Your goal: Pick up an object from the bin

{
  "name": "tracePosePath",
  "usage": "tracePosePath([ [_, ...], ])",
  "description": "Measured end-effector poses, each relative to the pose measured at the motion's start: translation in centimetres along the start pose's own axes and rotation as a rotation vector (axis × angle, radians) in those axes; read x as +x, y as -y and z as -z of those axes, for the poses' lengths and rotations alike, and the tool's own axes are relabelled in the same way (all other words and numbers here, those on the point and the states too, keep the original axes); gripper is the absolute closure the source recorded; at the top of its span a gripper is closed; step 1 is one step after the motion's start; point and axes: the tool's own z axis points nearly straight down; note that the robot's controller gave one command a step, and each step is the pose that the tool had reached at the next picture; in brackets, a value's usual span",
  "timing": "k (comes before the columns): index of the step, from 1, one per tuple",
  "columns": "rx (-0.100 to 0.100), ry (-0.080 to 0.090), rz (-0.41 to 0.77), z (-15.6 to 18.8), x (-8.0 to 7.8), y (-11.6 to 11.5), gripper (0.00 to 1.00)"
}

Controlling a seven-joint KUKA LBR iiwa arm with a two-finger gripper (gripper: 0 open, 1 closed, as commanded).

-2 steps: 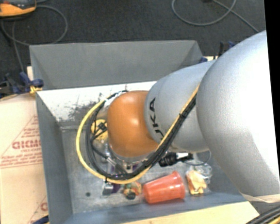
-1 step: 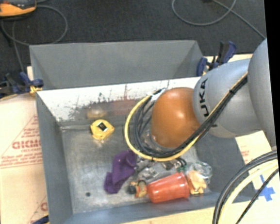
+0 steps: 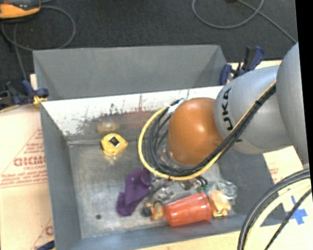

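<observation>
The grey arm [image 3: 264, 112] comes in from the right and bends down into the grey metal bin [image 3: 60, 173]. Its wrist carries a rounded orange cover [image 3: 192, 129] ringed by a loop of yellow and black cables [image 3: 144, 144]. These hide most of the gripper [image 3: 164, 187], whose metal tip shows low over the bin floor. Whether it is open or closed, or has hold of anything, cannot be told.

A red cylinder [image 3: 188, 210] lies on its side just in front of the gripper and slightly to its right. It is smooth and translucent, with a paler end. A crumpled purple cloth [image 3: 132, 192] lies just to the gripper's left, its edge reaching up beside the tip. A crinkled clear plastic piece [image 3: 227, 189] sits further right, beyond the cylinder. A small yellow block with a dark face [image 3: 113, 143] lies well apart, behind and to the left. A tiny dark figure [image 3: 152, 209] rests between cloth and cylinder.
</observation>
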Motion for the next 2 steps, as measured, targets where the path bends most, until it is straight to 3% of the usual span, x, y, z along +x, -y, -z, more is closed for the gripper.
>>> tracePosePath([
  [1, -0.002, -0.004, 0.056, 4.5, -0.1, 0.1, 1.00],
  [2, 0.001, 0.003, 0.136, 9.4, -4.6, 2.0, 1.00],
])
